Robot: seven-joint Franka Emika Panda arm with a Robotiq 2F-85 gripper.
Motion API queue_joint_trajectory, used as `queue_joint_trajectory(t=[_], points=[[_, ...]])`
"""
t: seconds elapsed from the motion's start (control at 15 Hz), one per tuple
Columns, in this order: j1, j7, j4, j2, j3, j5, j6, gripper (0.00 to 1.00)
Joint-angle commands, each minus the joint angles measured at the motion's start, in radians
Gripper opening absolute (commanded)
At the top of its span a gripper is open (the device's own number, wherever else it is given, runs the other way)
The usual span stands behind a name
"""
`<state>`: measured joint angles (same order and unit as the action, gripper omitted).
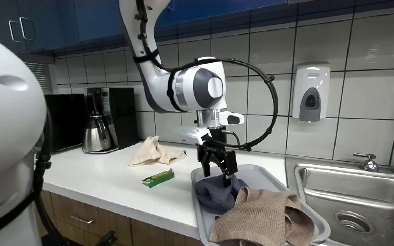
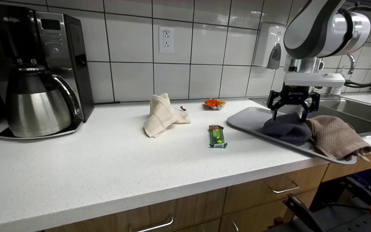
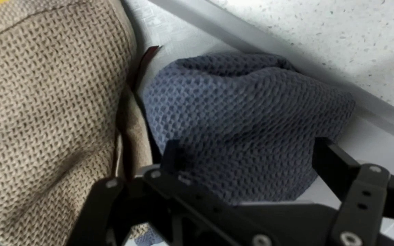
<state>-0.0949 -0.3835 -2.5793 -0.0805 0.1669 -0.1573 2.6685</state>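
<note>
Tray [image 2: 246,118]: Lying beside the sink [image 1: 351,188], its front corner jutting past the front edge of the counter [image 2: 108,154], probably for want of depth.
Brown cloth [image 1: 262,215]: Draping over the tray's front end, its slack weave sagging across the rim near the corner.
Dark blue cloth [image 3: 245,112]: Bunching in the tray against the long edge away from the sink, the raised rim seemingly checking its spread.
Gripper [image 2: 288,120]: Pointing down over that cloth, jaws standing apart and clamping nothing, the hump rising between the fingers, a straddle likely suiting a soft heap; whether both tips are touching it, the views are not settling.
Green packet [image 2: 217,137]: Resting flat off that tray edge, its broad face steadying it.
Cream cloth [image 2: 161,117]: Peaking toward the back edge, its own folds apparently propping it.
Orange packet [image 2: 215,103]: Sitting crumpled by the back edge.
Coffee maker [image 2: 58,59]: Standing toward the back edge, probably for the wall outlet [image 2: 166,40].
</note>
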Motion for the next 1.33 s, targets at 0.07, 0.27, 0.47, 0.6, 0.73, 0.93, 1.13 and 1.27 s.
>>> queue_joint_trajectory(t=[0.07, 0.27, 0.47, 0.6, 0.73, 0.93, 1.13, 1.27], points=[[0.005, -0.048, 0.02, -0.067, 0.021, -0.04, 0.041, 1.0], [0.016, -0.042, 0.035, -0.102, 0.033, -0.03, 0.049, 1.0], [0.026, -0.038, 0.052, -0.128, 0.04, -0.025, 0.05, 1.0], [0.033, -0.034, 0.062, -0.141, 0.042, -0.014, 0.05, 0.75], [0.039, -0.029, 0.071, -0.149, 0.044, -0.011, 0.048, 0.68], [0.048, -0.031, 0.078, -0.149, 0.046, -0.014, 0.044, 0.42], [0.057, -0.032, 0.082, -0.141, 0.046, -0.014, 0.037, 0.18], [0.063, -0.033, 0.083, -0.133, 0.045, -0.014, 0.03, 0.05]])
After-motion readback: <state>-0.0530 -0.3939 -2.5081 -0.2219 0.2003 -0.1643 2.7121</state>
